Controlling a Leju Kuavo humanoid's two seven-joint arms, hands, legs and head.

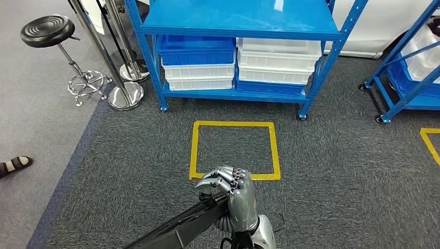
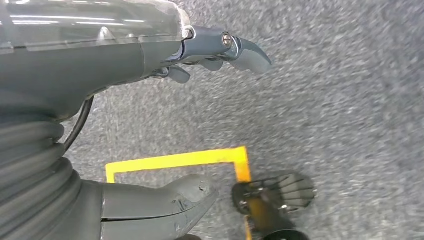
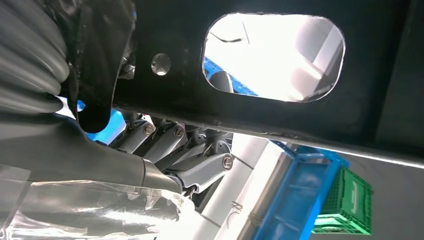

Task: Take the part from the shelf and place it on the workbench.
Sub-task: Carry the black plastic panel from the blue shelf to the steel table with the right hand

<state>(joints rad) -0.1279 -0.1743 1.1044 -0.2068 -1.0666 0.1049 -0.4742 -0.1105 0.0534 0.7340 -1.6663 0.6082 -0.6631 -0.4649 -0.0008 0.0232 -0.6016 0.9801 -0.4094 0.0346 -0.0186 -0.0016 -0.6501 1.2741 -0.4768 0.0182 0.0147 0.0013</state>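
Observation:
The part [image 1: 176, 227] is a long black flat metal piece. My right hand [image 1: 230, 196] grips it low in the head view, fingers curled over its end while the rest runs down to the left. Seen from the right wrist, the part [image 3: 280, 120] is a dark plate with a rounded cut-out, and my right hand [image 3: 165, 150] wraps around its edge. My left hand [image 2: 125, 55] hangs over the carpet with its fingers [image 2: 245, 50] and thumb [image 2: 170, 205] apart and nothing between them.
A blue shelf [image 1: 233, 23] holding stacked blue and white bins [image 1: 200, 65] stands ahead. A yellow tape square [image 1: 233, 150] marks the carpet before it. A black stool [image 1: 49, 31] and chrome post bases [image 1: 124, 96] stand at the left, near a person's sandalled foot [image 1: 14, 165]. Another blue rack [image 1: 410, 72] stands on the right.

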